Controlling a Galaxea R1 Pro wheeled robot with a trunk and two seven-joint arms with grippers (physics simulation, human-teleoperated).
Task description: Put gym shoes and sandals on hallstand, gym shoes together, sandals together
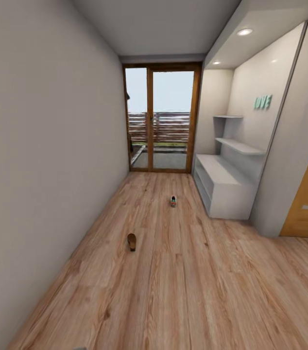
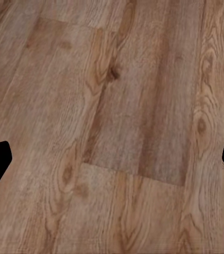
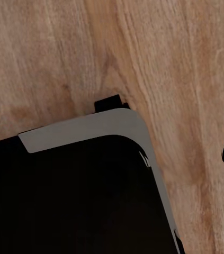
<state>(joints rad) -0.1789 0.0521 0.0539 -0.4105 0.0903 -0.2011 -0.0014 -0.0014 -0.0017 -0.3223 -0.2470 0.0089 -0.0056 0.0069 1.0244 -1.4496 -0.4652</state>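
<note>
Bare wood floor point(image 1: 183, 291) lies nearest, one sandal point(image 1: 132, 241) ahead, a gym shoe point(image 1: 173, 201) beyond near the white shoe rack point(image 1: 224, 187); left gripper point(image 2: 112, 159) spread, right unclear; approach squarely.

gym shoe point(image 1: 173, 201): too small for you to read its stripes or laces.
left gripper point(image 2: 112, 159): your view crops both fingertips at the edges.

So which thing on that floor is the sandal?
Start at the glass door at the corridor's far end and come back along the wood floor. Two small items lie there; the sandal is the nearer one, toward the left wall: flat and dark brown, unlike the whitish gym shoe beyond.
</note>
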